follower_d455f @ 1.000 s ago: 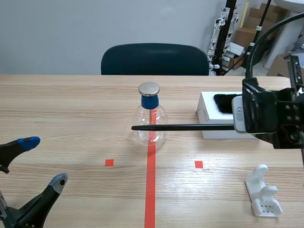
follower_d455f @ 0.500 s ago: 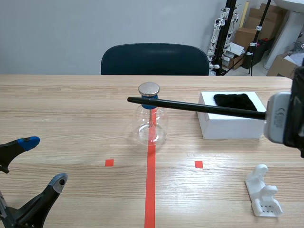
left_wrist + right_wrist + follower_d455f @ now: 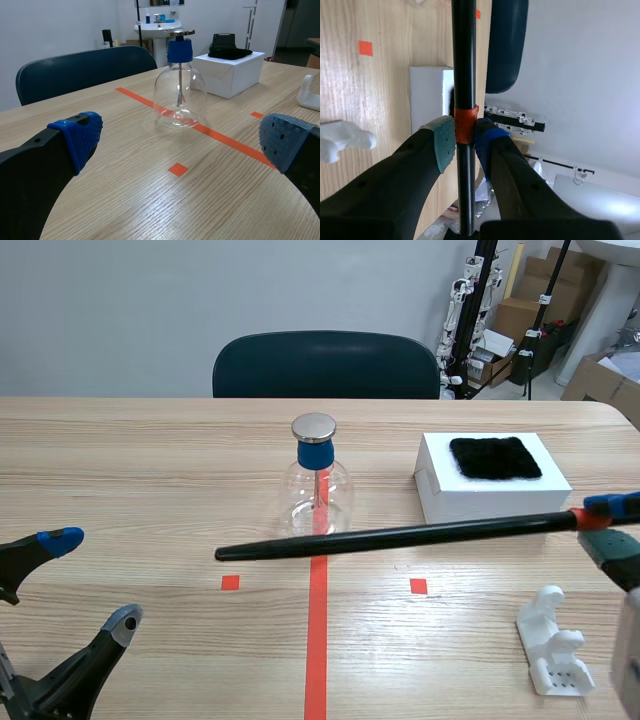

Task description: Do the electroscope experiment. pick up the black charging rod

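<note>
Likely stiff and light, the rod spans mid-frame. The right gripper is clamped on its orange band, a sound hold. The left gripper gapes empty, lower left.

The black rod crosses in view in front of flask and white box.

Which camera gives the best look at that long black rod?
The scene view: it shows the black rod along most of its length, held nearly level by the right gripper. The right wrist view shows only a stretch of it, clamped at its orange band. The left wrist view misses it entirely.
</note>
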Motion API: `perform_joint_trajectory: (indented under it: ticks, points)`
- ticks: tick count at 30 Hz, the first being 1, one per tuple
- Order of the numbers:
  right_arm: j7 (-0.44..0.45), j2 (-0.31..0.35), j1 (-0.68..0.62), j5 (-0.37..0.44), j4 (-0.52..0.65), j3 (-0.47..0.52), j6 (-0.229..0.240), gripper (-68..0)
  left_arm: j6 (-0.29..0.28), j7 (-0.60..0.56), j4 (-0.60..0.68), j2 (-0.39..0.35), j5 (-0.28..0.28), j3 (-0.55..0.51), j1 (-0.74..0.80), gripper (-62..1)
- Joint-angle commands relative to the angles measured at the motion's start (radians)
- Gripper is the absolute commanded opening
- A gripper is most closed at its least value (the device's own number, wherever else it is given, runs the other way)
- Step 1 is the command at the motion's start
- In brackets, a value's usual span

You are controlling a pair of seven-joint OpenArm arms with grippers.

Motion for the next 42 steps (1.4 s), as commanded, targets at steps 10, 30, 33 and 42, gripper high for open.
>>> perform_joint_trajectory:
  ticks: [10, 30, 33, 42]
  points:
    - [-0.046, 0.007, 0.025, 0.031, 0.008, -0.014, -0.118, -67.4, -0.002, -0.017, 0.006, 0.002, -0.01, -0.003, -0.003, 1.4]
    - [-0.059, -0.011, 0.025, 0.031, 0.008, -0.021, -0.072, -67.3, -0.002, -0.017, 0.006, 0.002, -0.01, -0.003, -0.003, 1.4]
    - [-0.072, -0.012, 0.025, 0.033, 0.008, -0.028, -0.065, -67.3, -0.002, -0.017, 0.006, 0.002, -0.01, -0.003, -0.003, 1.4]
    - [-0.125, -0.011, 0.025, 0.121, 0.008, -0.044, -0.032, -67.3, -0.002, -0.017, 0.006, 0.002, -0.01, -0.003, -0.003, 1.4]
